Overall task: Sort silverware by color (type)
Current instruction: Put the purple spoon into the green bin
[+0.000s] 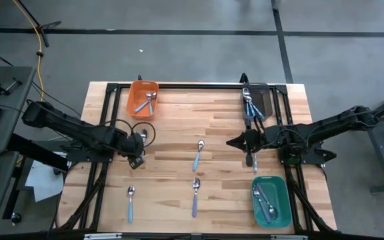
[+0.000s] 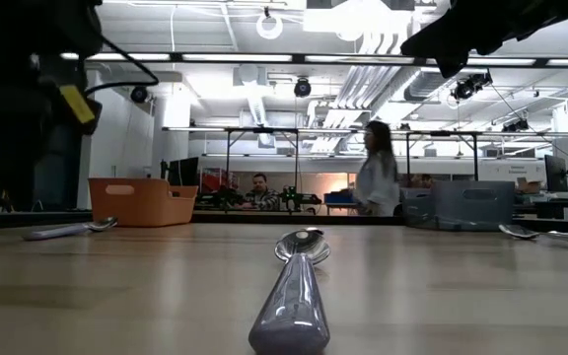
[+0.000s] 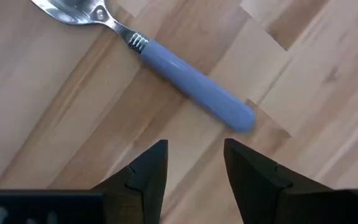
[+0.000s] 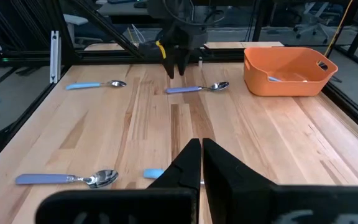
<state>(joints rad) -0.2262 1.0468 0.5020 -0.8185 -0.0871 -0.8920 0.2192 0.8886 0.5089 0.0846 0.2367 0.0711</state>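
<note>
A spoon with a purple-blue handle [image 3: 191, 81] lies flat on the wooden table [image 1: 179, 120]; it also shows as a spoon [image 4: 197, 89] in the right wrist view. My left gripper [image 3: 194, 168] hovers open just off the free end of its handle, fingers pointing down with nothing between them; it stands at the table's left [image 1: 137, 150]. My right gripper [image 4: 202, 149] is shut and empty, held level above the table right of centre [image 1: 235, 142]. More silverware lies loose: one spoon at the middle [image 1: 199, 155], one nearer [image 1: 195, 197], one near left [image 1: 131, 202].
An orange bin [image 1: 143, 98] at the far left holds spoons, as do a grey bin [image 1: 257, 100] at the far right and a green bin [image 1: 271, 200] at the near right. A blue handle [image 1: 255, 163] shows under my right arm. People are in the room behind.
</note>
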